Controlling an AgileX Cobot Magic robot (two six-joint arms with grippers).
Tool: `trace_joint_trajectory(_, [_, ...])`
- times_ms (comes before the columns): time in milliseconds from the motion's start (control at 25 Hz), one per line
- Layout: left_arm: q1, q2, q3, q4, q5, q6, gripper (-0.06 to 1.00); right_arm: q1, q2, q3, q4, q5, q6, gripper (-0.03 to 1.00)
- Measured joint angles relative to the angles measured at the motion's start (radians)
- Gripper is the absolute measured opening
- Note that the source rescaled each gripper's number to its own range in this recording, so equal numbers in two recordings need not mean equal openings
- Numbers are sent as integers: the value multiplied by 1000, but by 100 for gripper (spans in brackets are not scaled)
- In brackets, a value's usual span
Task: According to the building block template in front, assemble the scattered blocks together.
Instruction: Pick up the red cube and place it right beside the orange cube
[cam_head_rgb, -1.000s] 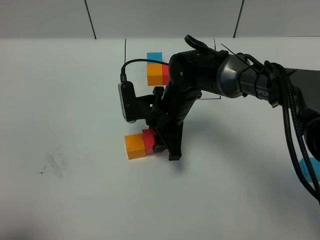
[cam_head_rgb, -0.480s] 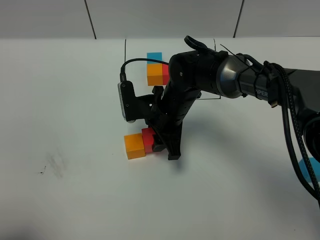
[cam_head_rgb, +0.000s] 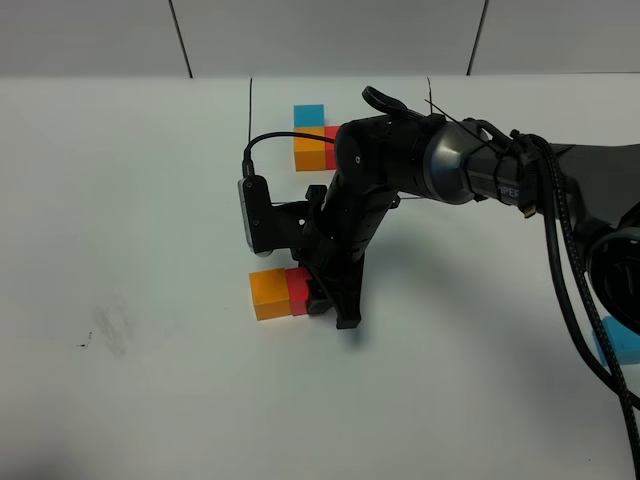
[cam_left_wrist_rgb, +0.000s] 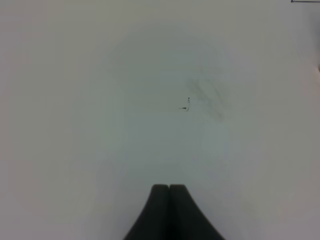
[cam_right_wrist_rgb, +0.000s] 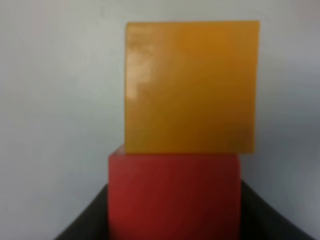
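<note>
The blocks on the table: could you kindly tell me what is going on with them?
The right gripper grips the red cube and holds it against the orange cube on the table. The light blue cube lies apart, far right. The building block template sits at the back. The left gripper is shut, holding nothing.

The right arm (cam_head_rgb: 400, 170) hides most of the red cube in the building block template (cam_head_rgb: 310, 148), and the right gripper (cam_head_rgb: 328, 303) covers much of the loose red cube (cam_head_rgb: 298, 291). Behind the arm's cables (cam_head_rgb: 552, 215) the light blue cube (cam_head_rgb: 625, 343) shows only partly, cut by the exterior view's edge.
</note>
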Motion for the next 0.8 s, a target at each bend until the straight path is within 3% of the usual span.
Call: trace_joint_trajectory(800, [0,0,0,0,0,0,0,0,17,-3,3,-12,-8,47])
